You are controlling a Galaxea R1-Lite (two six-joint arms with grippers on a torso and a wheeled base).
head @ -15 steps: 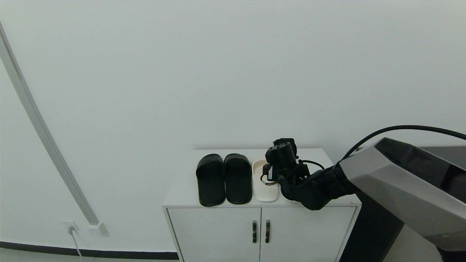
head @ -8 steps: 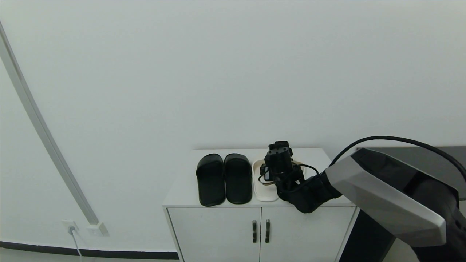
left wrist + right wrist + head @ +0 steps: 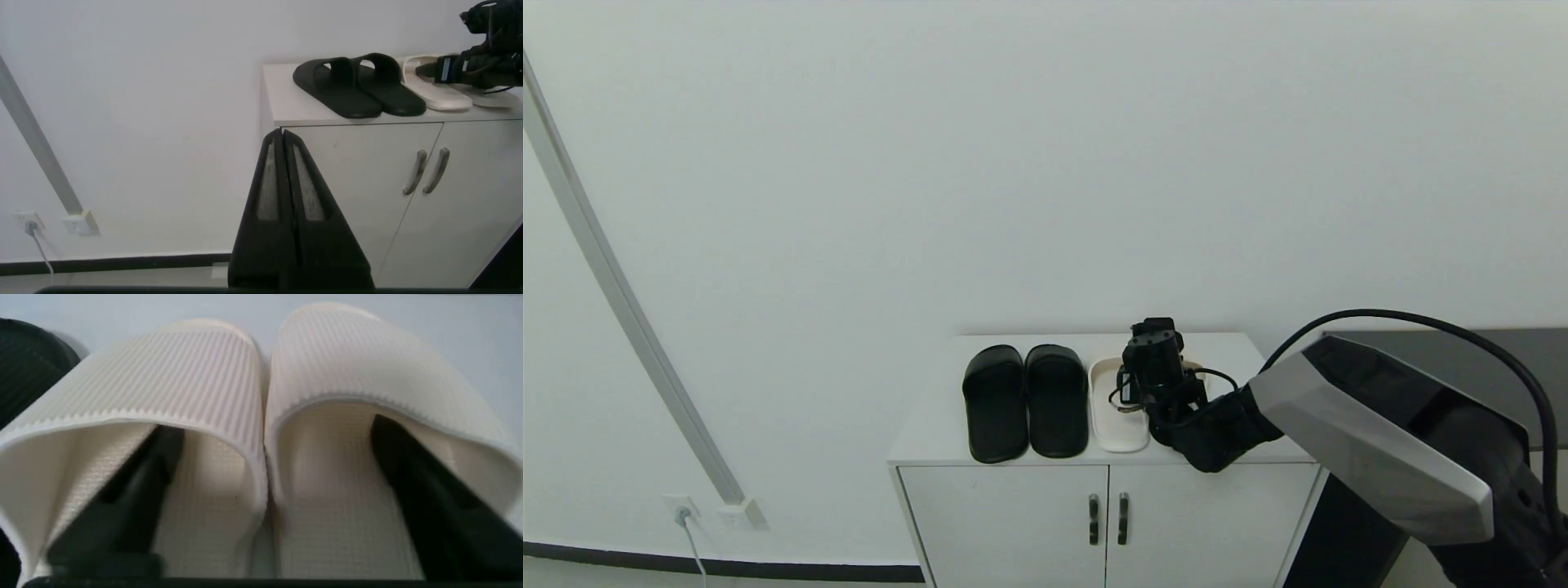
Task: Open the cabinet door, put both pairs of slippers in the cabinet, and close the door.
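Note:
A pair of white slippers (image 3: 261, 408) lies on the right half of the white cabinet's top (image 3: 931, 433), beside a pair of black slippers (image 3: 1025, 404). My right gripper (image 3: 270, 514) is open, with one finger (image 3: 122, 514) inside the strap of one white slipper and the other finger inside the strap of its neighbour, so the two adjoining strap walls stand between them. In the head view the right gripper (image 3: 1153, 347) hides most of the right-hand white slipper (image 3: 1112, 425). My left gripper (image 3: 282, 143) is shut and empty, held low, left of the cabinet.
Both cabinet doors (image 3: 1013, 523) are closed, their two dark handles (image 3: 1093, 518) side by side at the middle. The cabinet stands against a plain white wall. A slanted grey conduit (image 3: 621, 302) and a wall socket (image 3: 678, 510) are at the left.
My right arm has pushed forward and a little lower over the white slippers, bringing the gripper farther towards the wall. Both pairs of slippers and the doors have stayed put.

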